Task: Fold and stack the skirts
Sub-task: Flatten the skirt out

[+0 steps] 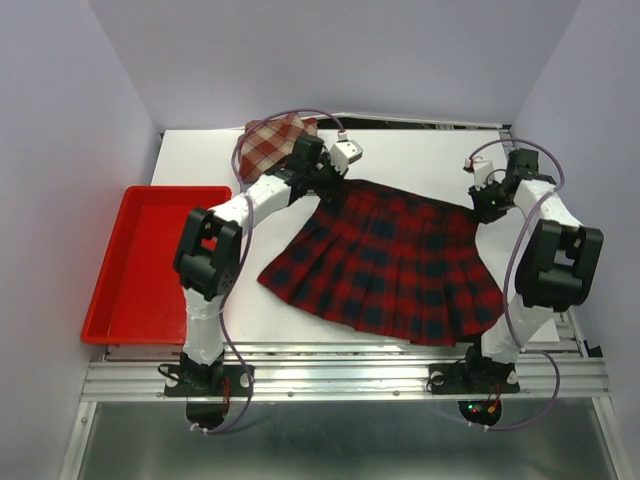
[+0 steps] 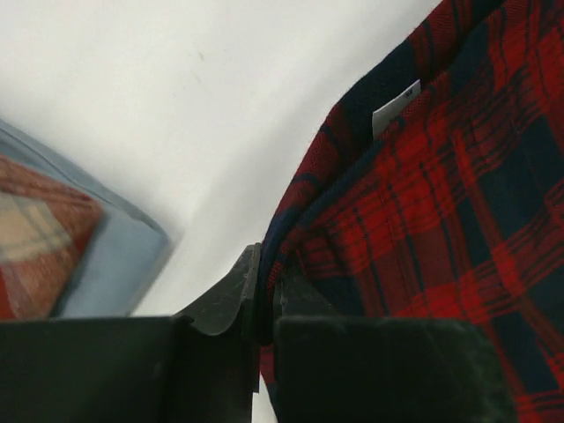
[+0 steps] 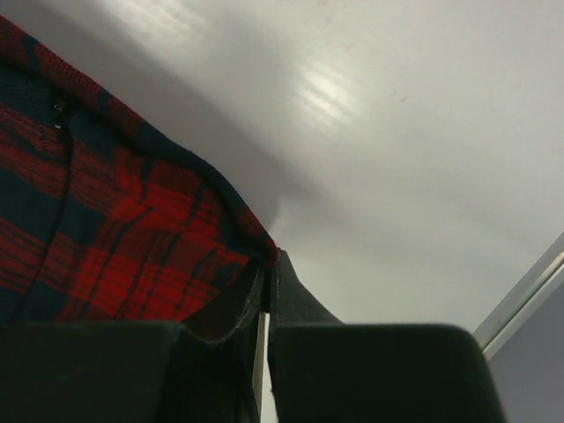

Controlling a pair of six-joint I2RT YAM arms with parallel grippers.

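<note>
The red and navy plaid skirt [image 1: 390, 265] is held spread out mid-table, waistband lifted at the far side, hem toward the arm bases. My left gripper [image 1: 335, 187] is shut on the waistband's left corner; in the left wrist view the cloth edge [image 2: 300, 211] is pinched between the jaws of that gripper [image 2: 267, 264]. My right gripper [image 1: 487, 205] is shut on the waistband's right corner, where the fabric [image 3: 132, 238] runs into that gripper [image 3: 271, 264]. The brick-red and cream check skirt [image 1: 275, 140] lies folded at the far left, on top of the light blue one [image 2: 123, 264].
A red plastic tray [image 1: 140, 260] sits on the table's left side. Grey walls close in the far side and both flanks. A metal rail [image 1: 350, 375] runs along the near edge by the arm bases.
</note>
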